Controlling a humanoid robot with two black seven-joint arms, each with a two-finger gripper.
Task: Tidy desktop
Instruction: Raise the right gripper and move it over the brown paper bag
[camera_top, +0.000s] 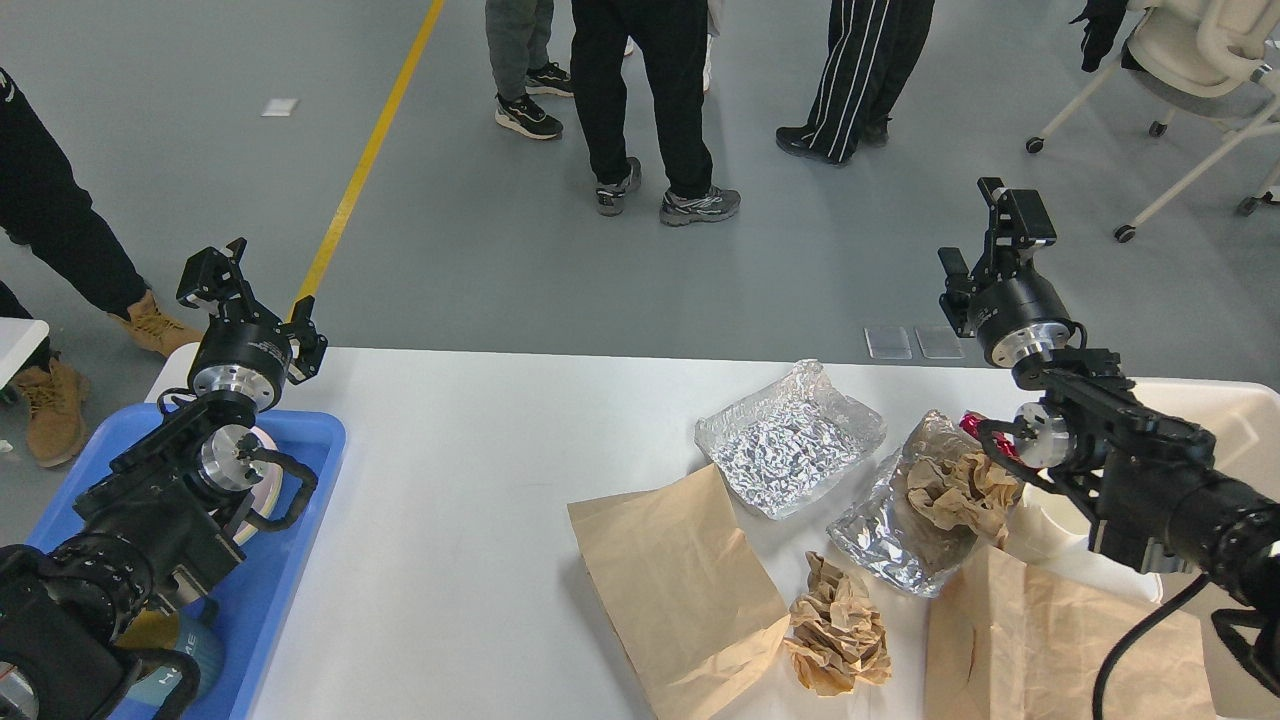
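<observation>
Pincers come first. The left gripper (250, 295) sits at the left side of the frame, up over the far left corner of the desktop (450, 500). Its two black fingers stand apart with a gap between them, so it is spread open, and nothing is in it or touching it. The right gripper (985, 245) is at the upper right of the frame, up past the far edge of the desktop with the grey floor behind it. Its two fingers also stand apart, one higher than the other, so it is loose and open too, and it grips nothing. The desktop is big and white and fills the lower half of the frame. Its long side runs from left to right across the picture, and its far edge is a nearly straight line across the middle. At the lower left a blue tray (300, 480) rests on it, under the left arm. Right of the middle lies a crinkly foil sheet (790, 440). Just beside that, to the right, is a second foil piece (885, 525) with crumpled brown paper (955, 490) lying in it. A flat brown paper bag (680, 585) lies at the lower middle, and a brown paper ball (835, 630) sits just to its right. Another brown bag (1060, 640) lies at the lower right, partly under the right arm.
</observation>
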